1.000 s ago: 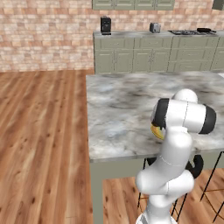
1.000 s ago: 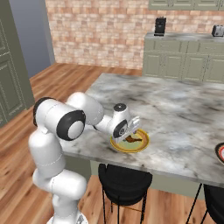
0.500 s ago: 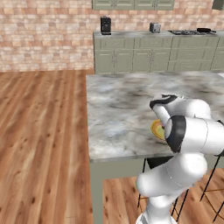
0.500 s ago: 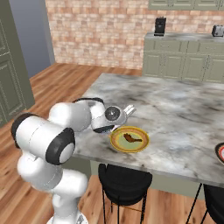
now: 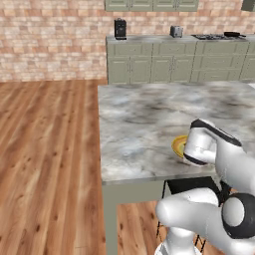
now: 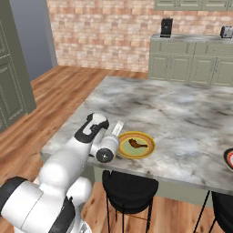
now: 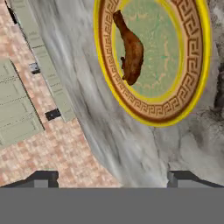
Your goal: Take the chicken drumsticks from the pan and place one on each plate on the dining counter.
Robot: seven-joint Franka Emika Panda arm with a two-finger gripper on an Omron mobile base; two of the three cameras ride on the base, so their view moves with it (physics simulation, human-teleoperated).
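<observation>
A brick-walled kitchen with wood flooring surrounds a wide marble bench [image 6: 182, 118] with black stools beneath its overhang. Near the bench's front edge sits a yellow plate [image 6: 135, 145] with a pale green centre, and one browned chicken drumstick [image 7: 129, 49] lies on it, apparently delivered there as the task asks. The pincer [image 6: 116, 129] hangs just beside the plate, its tips set wide apart and holding nothing. A red-rimmed plate [image 6: 229, 159] sits at the far right edge, its contents not visible. No writing can be read.
</observation>
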